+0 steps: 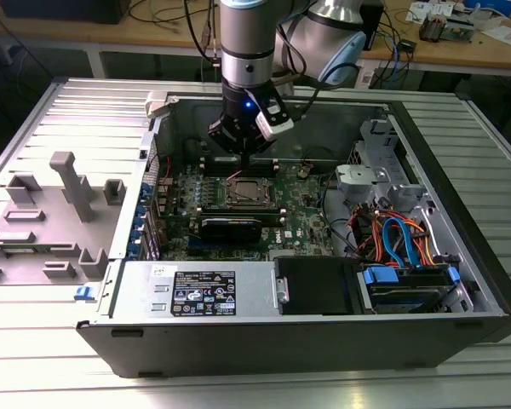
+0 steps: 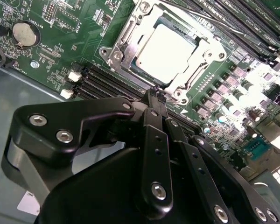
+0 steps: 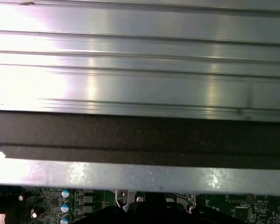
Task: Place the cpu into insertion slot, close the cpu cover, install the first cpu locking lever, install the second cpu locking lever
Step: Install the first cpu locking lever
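Observation:
The cpu lies flat in the insertion slot on the green motherboard, its silver top showing through the window of the cpu cover, which lies down over it. In the exterior view the slot sits mid-board, just in front of the arm. My gripper hovers just off one edge of the slot with its black fingers drawn together and nothing between them. The exterior view shows the gripper low inside the case, above the board behind the slot. I cannot tell how the locking levers stand.
The open computer case walls the board in. Black memory slots run beside the socket. A black card stands in front of it. Coloured cables and drive bays fill the exterior view's right. A grey fixture stands on the ribbed table.

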`<state>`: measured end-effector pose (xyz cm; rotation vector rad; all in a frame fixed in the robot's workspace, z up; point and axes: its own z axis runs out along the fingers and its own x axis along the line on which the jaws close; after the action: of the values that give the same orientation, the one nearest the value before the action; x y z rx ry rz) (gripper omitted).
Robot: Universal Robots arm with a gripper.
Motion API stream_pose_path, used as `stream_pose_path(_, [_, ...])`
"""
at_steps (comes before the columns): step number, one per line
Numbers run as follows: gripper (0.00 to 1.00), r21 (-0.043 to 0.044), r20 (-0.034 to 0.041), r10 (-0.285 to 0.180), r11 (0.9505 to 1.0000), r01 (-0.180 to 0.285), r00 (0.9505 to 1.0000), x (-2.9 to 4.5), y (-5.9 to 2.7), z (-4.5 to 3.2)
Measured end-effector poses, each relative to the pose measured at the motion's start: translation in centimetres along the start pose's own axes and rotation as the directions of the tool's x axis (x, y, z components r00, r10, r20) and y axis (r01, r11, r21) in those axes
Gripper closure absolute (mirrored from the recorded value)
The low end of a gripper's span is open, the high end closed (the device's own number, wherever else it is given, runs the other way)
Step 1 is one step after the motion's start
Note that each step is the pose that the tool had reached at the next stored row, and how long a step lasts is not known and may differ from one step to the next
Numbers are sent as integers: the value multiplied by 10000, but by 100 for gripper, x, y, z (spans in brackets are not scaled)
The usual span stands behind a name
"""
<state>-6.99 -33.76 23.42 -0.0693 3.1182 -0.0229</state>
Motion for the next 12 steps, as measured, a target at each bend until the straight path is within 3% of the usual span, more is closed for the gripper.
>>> stream_pose_path(2, [89,-10,1,0,10000,0,10000,1,1,1])
stream_pose_path(5, [89,-214,10,6,9998,-5,10000,1,1,1])
stream_pose_path(6, [89,-239,11,7,9997,-6,10000,1,2,1])
stream_pose_path(12, [89,-241,11,6,9997,-5,10000,0,3,20])
